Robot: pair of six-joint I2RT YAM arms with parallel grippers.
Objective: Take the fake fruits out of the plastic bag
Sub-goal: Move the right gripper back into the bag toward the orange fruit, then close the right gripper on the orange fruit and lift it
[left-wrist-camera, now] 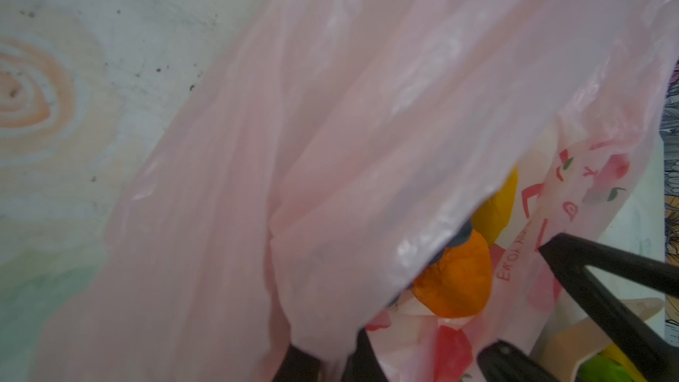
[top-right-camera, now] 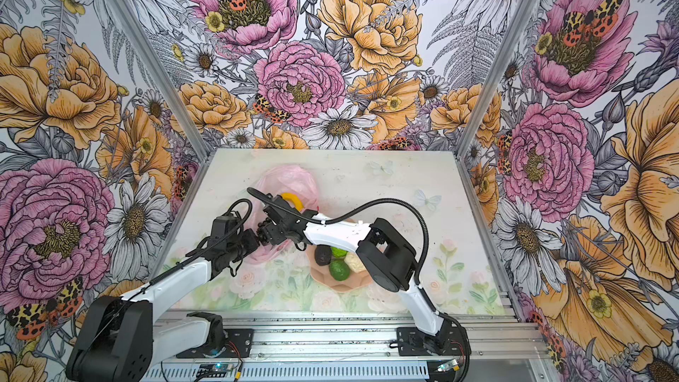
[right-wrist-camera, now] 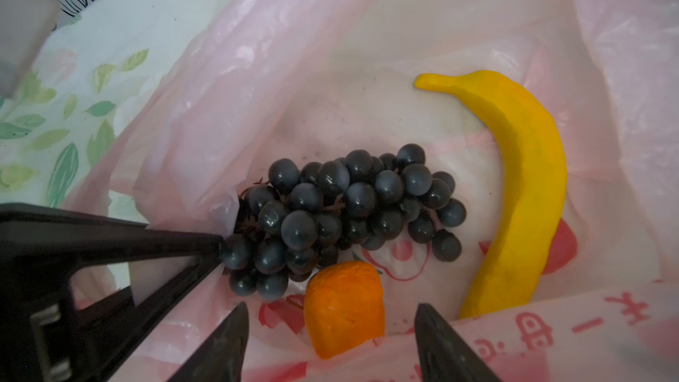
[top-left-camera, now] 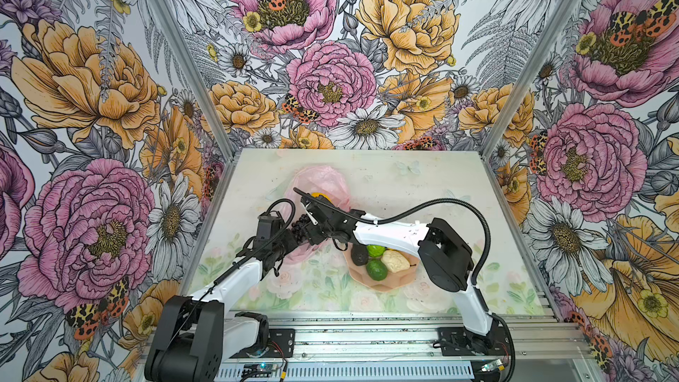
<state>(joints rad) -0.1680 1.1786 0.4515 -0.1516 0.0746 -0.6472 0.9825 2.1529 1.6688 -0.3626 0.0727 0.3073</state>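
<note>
The pink plastic bag lies mid-table with its mouth held up. In the left wrist view my left gripper is shut on the bag's upper edge. Inside the bag lie a dark grape bunch, a yellow banana and an orange. My right gripper is open inside the mouth, one finger on each side of the orange, touching neither side. The banana also shows in a top view.
A peach bowl stands right of the bag, under the right forearm. It holds a black oval, two green fruits and a cream lumpy piece. Flowered walls close in three sides of the table.
</note>
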